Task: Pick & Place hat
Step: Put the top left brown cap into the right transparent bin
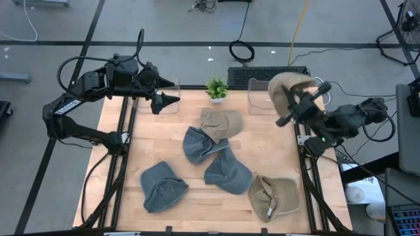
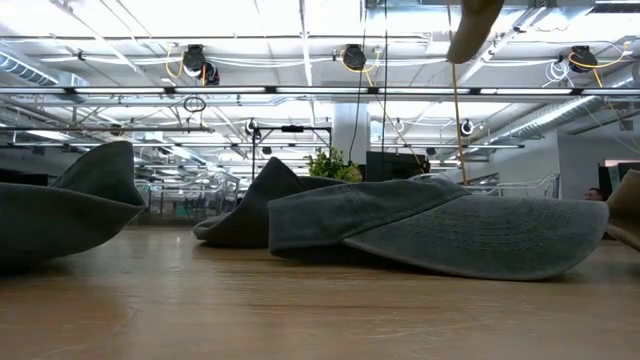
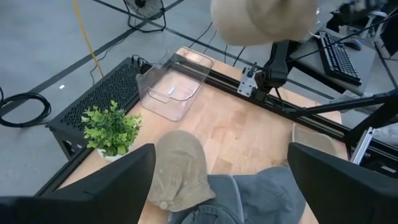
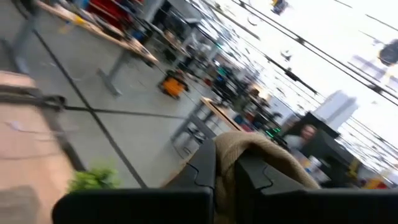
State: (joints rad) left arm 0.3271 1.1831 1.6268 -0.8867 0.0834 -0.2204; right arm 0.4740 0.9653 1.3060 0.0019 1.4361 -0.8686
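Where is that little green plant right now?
In the high view the small green plant stands at the table's far edge, about midway across, between two clear bins and just behind a tan hat.

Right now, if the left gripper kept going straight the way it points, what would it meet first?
Most likely the tan hat lying just ahead of the open left gripper, beside the small plant. How far above the table it sits is unclear, so it might pass over.

Right pincer (image 1: 293, 105) holds a tan hat (image 1: 285, 88) raised above the bench's (image 1: 262, 137) far right. Left pincer (image 1: 172, 99) hovers at far left, jaws apart. Five hats lie mid-bench.
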